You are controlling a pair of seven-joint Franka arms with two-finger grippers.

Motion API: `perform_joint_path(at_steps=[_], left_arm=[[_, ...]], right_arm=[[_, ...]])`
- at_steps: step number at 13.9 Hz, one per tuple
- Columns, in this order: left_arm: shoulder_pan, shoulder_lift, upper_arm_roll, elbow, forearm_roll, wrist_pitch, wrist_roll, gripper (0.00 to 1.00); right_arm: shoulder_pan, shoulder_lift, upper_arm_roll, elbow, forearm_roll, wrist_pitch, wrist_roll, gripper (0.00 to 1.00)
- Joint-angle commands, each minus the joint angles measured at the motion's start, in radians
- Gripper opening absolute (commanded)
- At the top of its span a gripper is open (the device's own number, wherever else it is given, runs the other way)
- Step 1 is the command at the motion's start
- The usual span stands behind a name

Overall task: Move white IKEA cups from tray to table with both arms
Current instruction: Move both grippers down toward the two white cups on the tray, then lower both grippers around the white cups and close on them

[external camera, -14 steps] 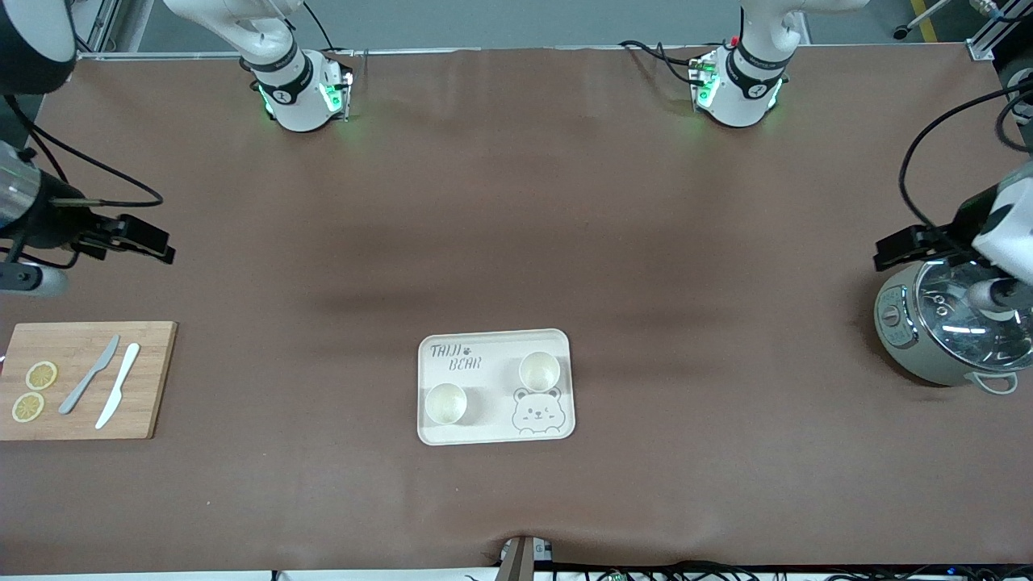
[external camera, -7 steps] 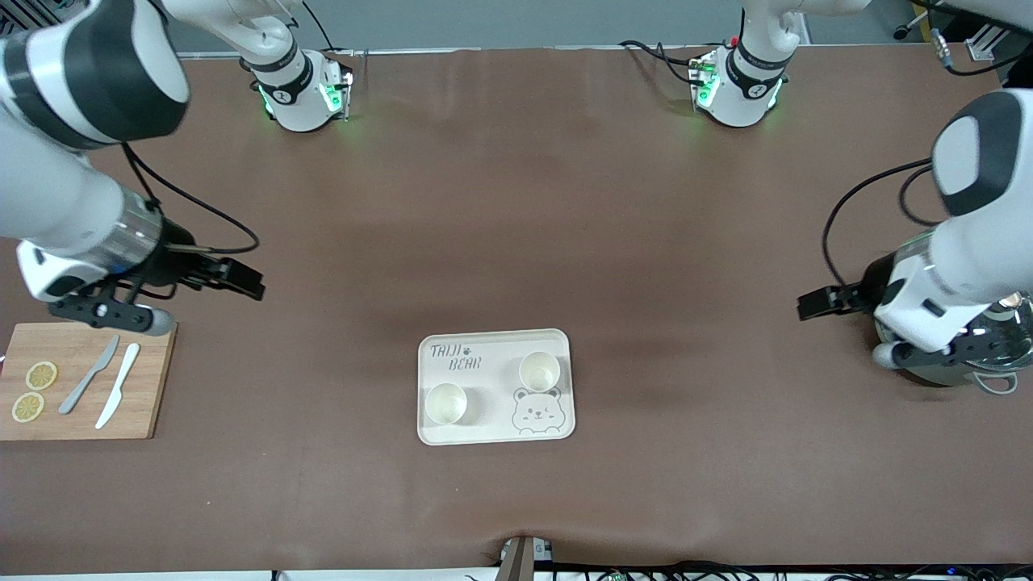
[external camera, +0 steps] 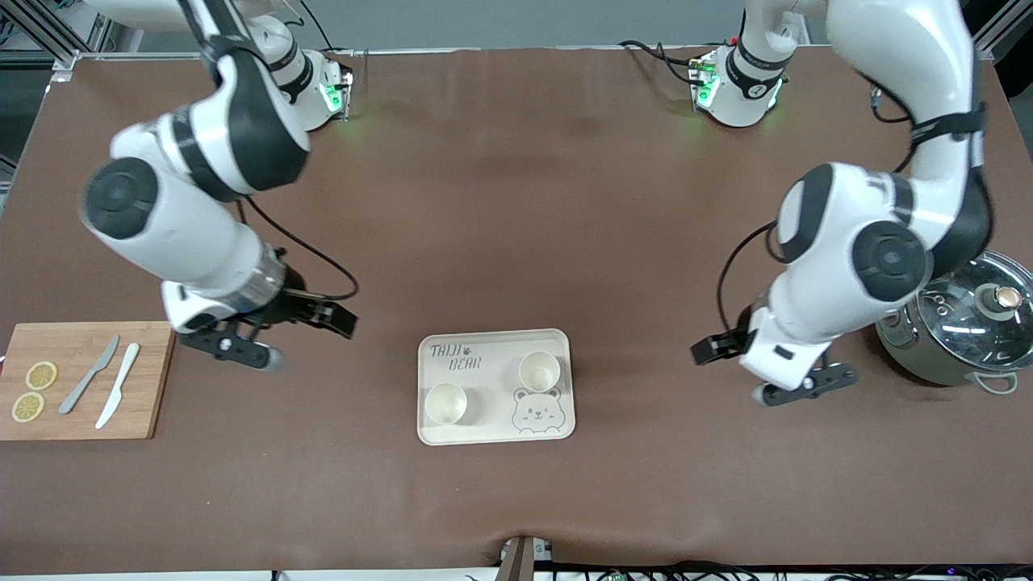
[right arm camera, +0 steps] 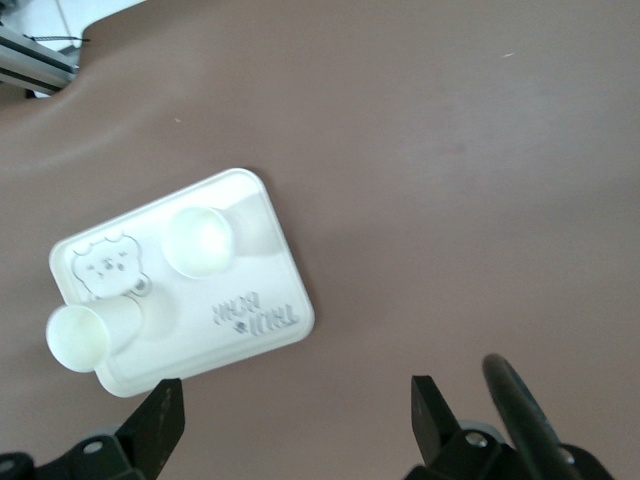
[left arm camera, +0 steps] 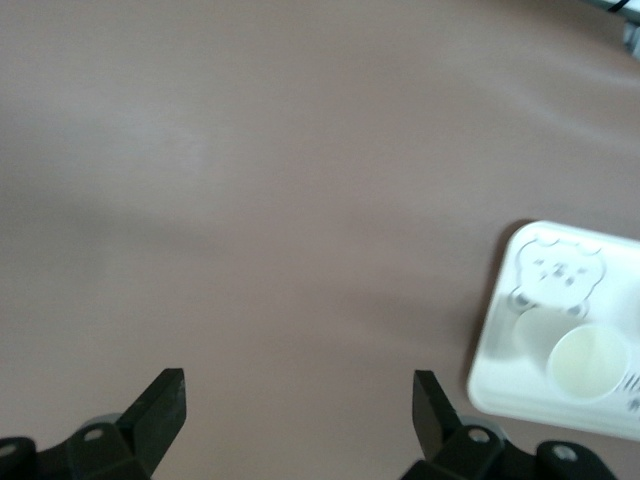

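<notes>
Two white IKEA cups stand upright on a cream bear-printed tray [external camera: 494,347] in the table's middle. One cup [external camera: 445,403] is nearer the front camera, the other cup [external camera: 539,371] is beside the bear print. My right gripper [external camera: 232,347] hangs open and empty over bare table between the cutting board and the tray. Its wrist view [right arm camera: 295,410] shows the tray [right arm camera: 270,290] and both cups [right arm camera: 200,240] [right arm camera: 85,335]. My left gripper [external camera: 803,386] hangs open and empty over bare table between the tray and the pot. Its wrist view [left arm camera: 298,400] shows the tray's edge [left arm camera: 500,340] and one cup [left arm camera: 590,360].
A wooden cutting board [external camera: 145,387] with two knives and lemon slices lies at the right arm's end. A grey pot with a glass lid [external camera: 960,331] stands at the left arm's end. Brown cloth covers the table.
Both arms have swung in from the table's ends toward the tray, grippers still open. The tray and cups have not moved.
</notes>
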Motion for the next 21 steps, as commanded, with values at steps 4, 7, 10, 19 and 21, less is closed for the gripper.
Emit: perform_joint_path(at_steps=[4, 7, 10, 19, 21], left_arm=[[-0.128, 0.102, 0.009, 0.018, -0.009, 0.203, -0.196, 1.0], [-0.18, 0.154, 0.011, 0.021, -0.008, 0.323, -0.279, 1.0], [-0.22, 0.208, 0.012, 0.021, -0.003, 0.41, -0.33, 1.0], [-0.289, 0.309, 0.017, 0.02, 0.003, 0.49, -0.364, 1.0], [-0.297, 0.322, 0.017, 0.02, 0.003, 0.492, -0.364, 1.0]], right_arm=[[0.067, 0.14, -0.009, 0.012, 0.004, 0.191, 0.065, 1.0], [0.07, 0.211, -0.009, 0.012, -0.002, 0.281, 0.061, 1.0], [0.069, 0.241, -0.011, 0.012, -0.005, 0.331, 0.059, 1.0], [0.072, 0.318, -0.014, 0.01, -0.031, 0.45, 0.061, 1.0], [0.07, 0.329, -0.015, 0.01, -0.032, 0.469, 0.061, 1.0]])
